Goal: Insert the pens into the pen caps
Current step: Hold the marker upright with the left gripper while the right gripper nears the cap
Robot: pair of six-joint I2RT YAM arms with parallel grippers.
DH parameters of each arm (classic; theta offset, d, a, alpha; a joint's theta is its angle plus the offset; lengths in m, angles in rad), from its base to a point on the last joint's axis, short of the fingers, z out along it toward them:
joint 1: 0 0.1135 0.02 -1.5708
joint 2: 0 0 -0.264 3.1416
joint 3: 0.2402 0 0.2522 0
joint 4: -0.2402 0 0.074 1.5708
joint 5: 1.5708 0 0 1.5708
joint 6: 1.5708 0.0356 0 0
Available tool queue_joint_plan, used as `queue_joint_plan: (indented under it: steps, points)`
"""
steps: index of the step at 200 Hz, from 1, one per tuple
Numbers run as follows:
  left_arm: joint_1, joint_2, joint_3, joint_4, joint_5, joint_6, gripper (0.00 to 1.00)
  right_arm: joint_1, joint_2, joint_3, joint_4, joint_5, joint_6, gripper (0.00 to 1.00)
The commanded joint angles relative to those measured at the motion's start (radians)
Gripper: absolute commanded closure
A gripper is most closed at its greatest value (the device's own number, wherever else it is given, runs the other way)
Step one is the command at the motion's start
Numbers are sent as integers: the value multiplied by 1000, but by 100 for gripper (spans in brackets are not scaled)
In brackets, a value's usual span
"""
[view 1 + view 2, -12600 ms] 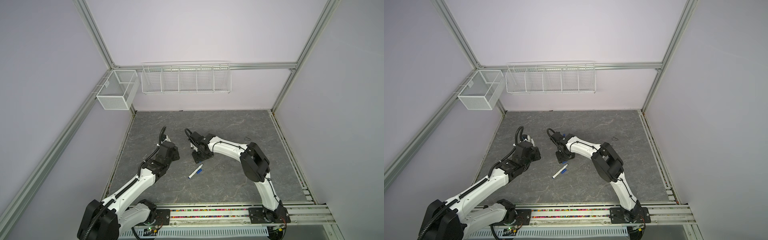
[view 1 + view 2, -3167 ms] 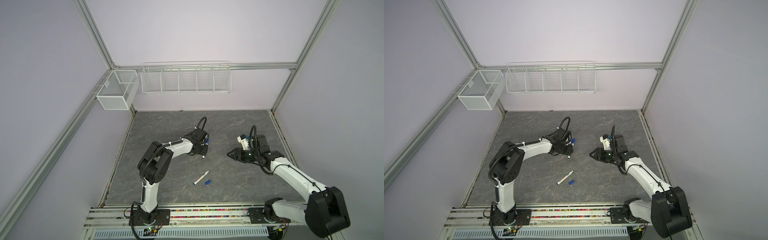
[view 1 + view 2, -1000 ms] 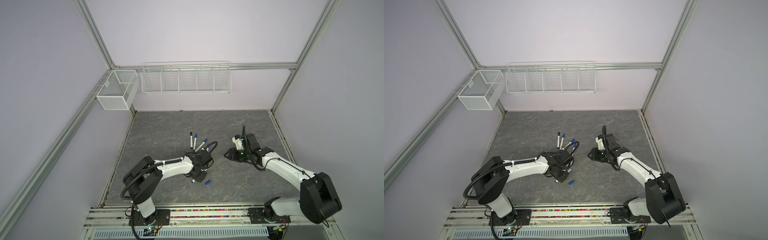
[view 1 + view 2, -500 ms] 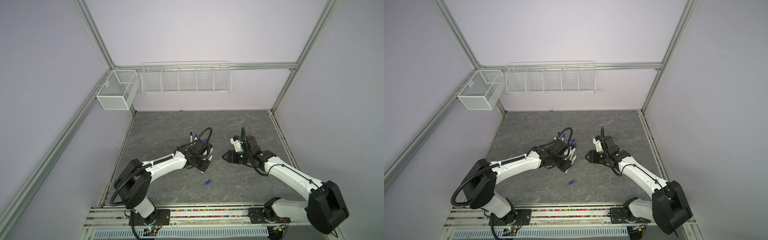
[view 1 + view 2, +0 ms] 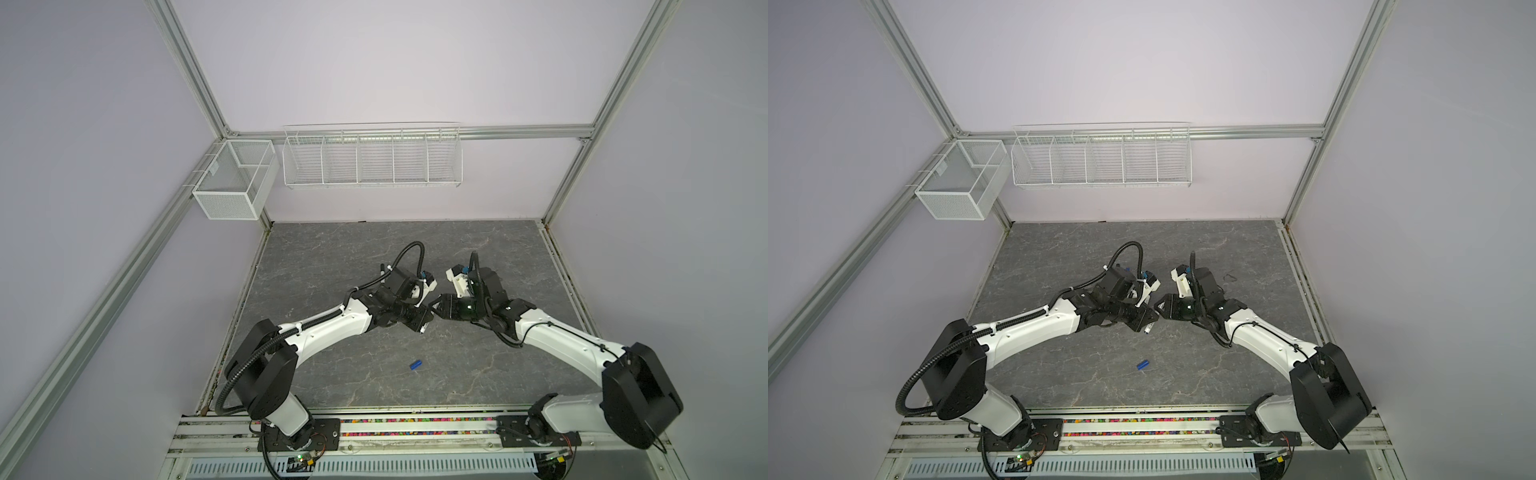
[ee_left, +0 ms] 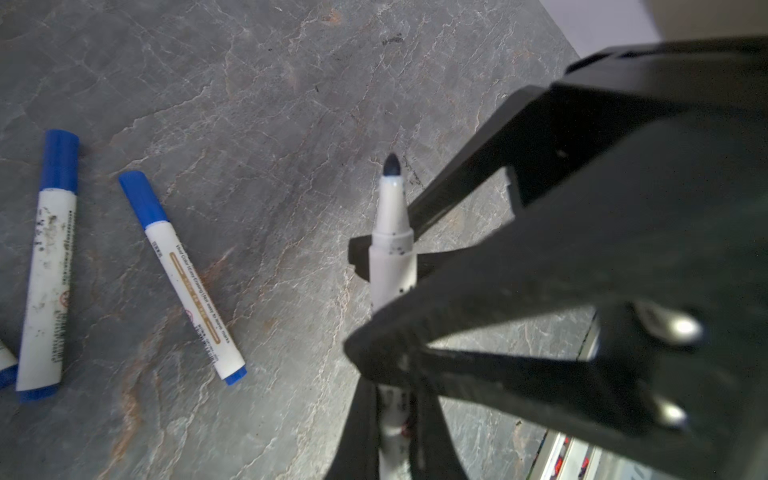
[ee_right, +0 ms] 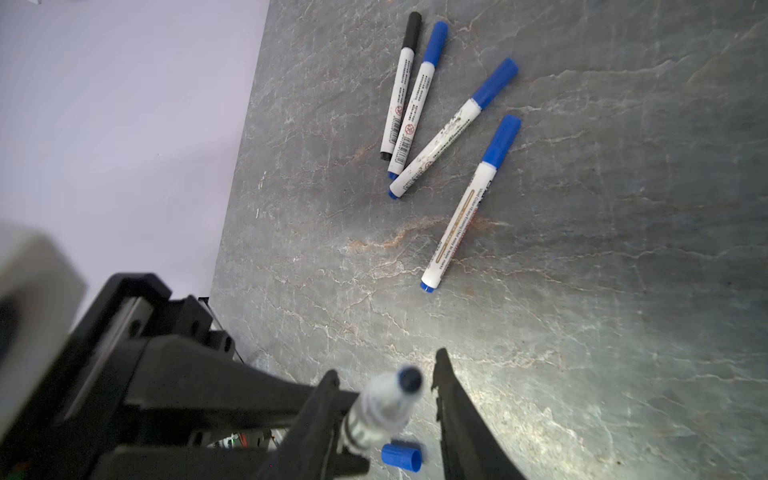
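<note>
Your open pen, the one without a cap, sits pinched by its barrel in the left gripper, whose jaws are shut tight on it. That hold far back looks deliberate, since it leaves the neck and felt tip bare. The pen's long axis runs out past the left fingertips, tip leading, clear of the table and aimed into the right gripper. The right jaws stand partly apart, one on either side of the neck. A gap shows on one side, so they grip nothing yet. I read this as a handover or a steadying hold. The loose blue cap lies on its side just under those jaws. Ahead of them, well apart, lie four capped pens.
</note>
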Motion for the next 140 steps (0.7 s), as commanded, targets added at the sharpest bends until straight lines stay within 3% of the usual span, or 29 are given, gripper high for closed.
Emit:
queue_joint_plan:
  steps: [1, 28, 49, 68, 80, 140]
  points:
    - [-4, -45, -22, 41, 5, -2, 100, 6, 15, 26, 47, -20, 29, 70]
    - [-4, -48, -34, 49, -32, -9, 100, 7, 8, 21, 57, -42, 35, 84]
    - [-4, -36, -38, 51, -52, -12, 91, 6, -7, 16, 59, -61, 36, 88]
    - [-4, -19, -39, 55, -54, -11, 74, 5, -25, 10, 60, -67, 38, 89]
    - [-3, -9, -36, 53, -48, -10, 68, 5, -38, 7, 61, -70, 36, 90]
    - [-3, 7, -18, 87, 13, -4, 69, 4, -52, 7, 62, -82, 37, 91]
